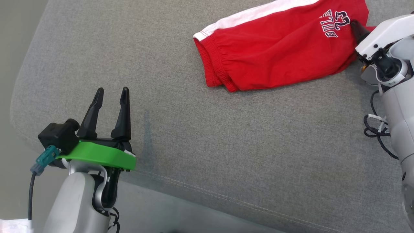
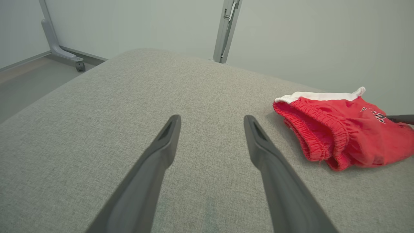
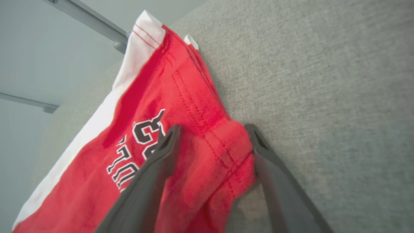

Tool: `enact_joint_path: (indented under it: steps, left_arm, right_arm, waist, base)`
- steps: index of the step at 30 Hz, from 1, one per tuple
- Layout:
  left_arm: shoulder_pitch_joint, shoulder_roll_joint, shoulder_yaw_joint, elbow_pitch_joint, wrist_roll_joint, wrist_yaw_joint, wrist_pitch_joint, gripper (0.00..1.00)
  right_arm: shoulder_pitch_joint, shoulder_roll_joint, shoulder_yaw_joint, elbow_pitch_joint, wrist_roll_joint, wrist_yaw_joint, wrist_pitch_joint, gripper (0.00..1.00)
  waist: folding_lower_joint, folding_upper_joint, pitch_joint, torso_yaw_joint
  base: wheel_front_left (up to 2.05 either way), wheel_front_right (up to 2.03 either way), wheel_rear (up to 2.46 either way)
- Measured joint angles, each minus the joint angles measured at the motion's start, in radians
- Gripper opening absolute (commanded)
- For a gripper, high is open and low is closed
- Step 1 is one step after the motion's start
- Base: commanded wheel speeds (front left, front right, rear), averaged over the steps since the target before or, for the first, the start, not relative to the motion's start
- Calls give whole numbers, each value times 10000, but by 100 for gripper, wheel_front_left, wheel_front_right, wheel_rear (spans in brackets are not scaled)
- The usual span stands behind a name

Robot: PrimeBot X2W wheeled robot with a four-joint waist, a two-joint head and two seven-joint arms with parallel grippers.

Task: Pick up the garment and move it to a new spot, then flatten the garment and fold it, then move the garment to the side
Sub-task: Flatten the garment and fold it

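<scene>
The garment (image 1: pixel 278 45) is a pair of red shorts with a white side stripe and dark lettering. It lies folded over on the grey cushion (image 1: pixel 194 136) at the upper right. My right gripper (image 1: pixel 354 26) is open at its right end. In the right wrist view the gripper (image 3: pixel 212 129) has its two dark fingers on either side of a bunched red hem corner (image 3: pixel 223 145), which is not pinched. My left gripper (image 1: pixel 113 91) stands open over bare cushion at the lower left, well away from the shorts (image 2: pixel 349 136), with nothing between its fingers (image 2: pixel 161 152).
The cushion's rounded edge (image 1: pixel 22 84) drops to the floor on the left, and a stitched seam (image 1: pixel 207 191) runs along its front. Beyond the far edge stand a metal frame leg on a caster (image 2: pixel 61 51) and an upright post (image 2: pixel 226 29). A black cable (image 1: pixel 375 129) loops by my right forearm.
</scene>
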Motion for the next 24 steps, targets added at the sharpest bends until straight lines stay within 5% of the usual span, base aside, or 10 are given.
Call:
enact_joint_path:
  steps: [4,5,6,7,9,15,24]
  left_arm:
    - [-26,-6,-19,2,0,0,0,100]
    - [-26,-6,-25,2,0,0,0,100]
    - [-27,-6,-33,2,0,0,0,100]
    - [-28,-8,-50,2,0,0,0,100]
    - [-28,-8,-73,2,-2,0,0,100]
    - [-28,-4,-81,4,-2,0,0,100]
    - [-26,12,-13,81,2,0,0,100]
  right_arm:
    - [-60,146,-142,163,232,125,42,100]
    - [-77,159,-150,209,244,136,58,88]
    - [-100,176,-173,251,299,194,86,49]
    - [-113,196,-190,286,349,234,86,40]
    - [-126,244,-190,301,364,295,44,0]
    - [-156,286,-155,426,278,451,-543,0]
    - [188,583,-35,456,92,1290,-2010,0]
  waist:
    - [0,0,-31,16]
    - [0,0,-40,16]
    - [0,0,-49,16]
    - [0,0,-59,15]
    - [0,0,-77,9]
    - [0,0,-108,-35]
    - [0,0,-433,-322]
  base:
    - [0,0,0]
    - [0,0,0]
    - [0,0,0]
    - [0,0,0]
    - [0,0,0]
    - [0,0,0]
    - [0,0,0]
